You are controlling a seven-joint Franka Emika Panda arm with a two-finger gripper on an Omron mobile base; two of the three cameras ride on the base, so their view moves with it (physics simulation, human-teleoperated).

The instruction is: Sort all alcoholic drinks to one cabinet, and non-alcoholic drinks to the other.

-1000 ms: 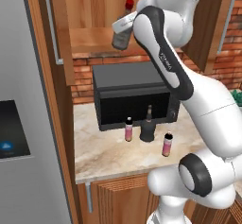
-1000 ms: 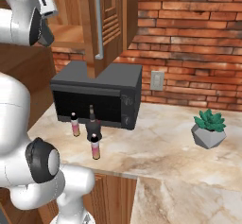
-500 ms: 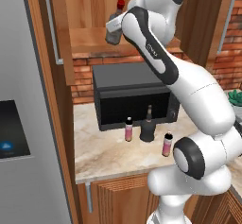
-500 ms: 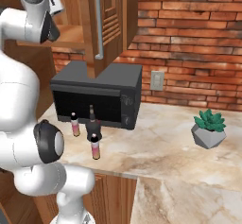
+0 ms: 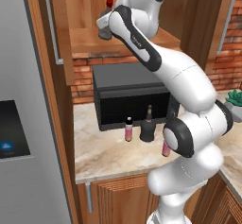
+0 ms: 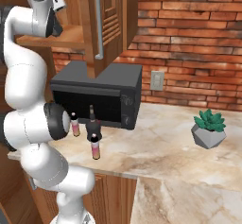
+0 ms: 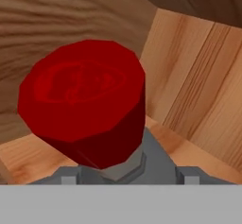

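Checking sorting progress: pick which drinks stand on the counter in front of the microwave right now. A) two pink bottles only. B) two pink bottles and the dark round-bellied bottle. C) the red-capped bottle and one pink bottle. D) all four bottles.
B: the dark bottle stands before the microwave between two pink bottles, while the red-capped bottle is up in the cabinet.

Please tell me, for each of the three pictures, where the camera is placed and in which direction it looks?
Left base view: behind the arm's left, facing the microwave and open cabinet shelf; arm rises at lower right.
Right base view: behind the arm's right, facing the brick wall and potted plant; arm at left.
Hand view: on the hand, looking at the red cap.
Both base views share the dark bottle.
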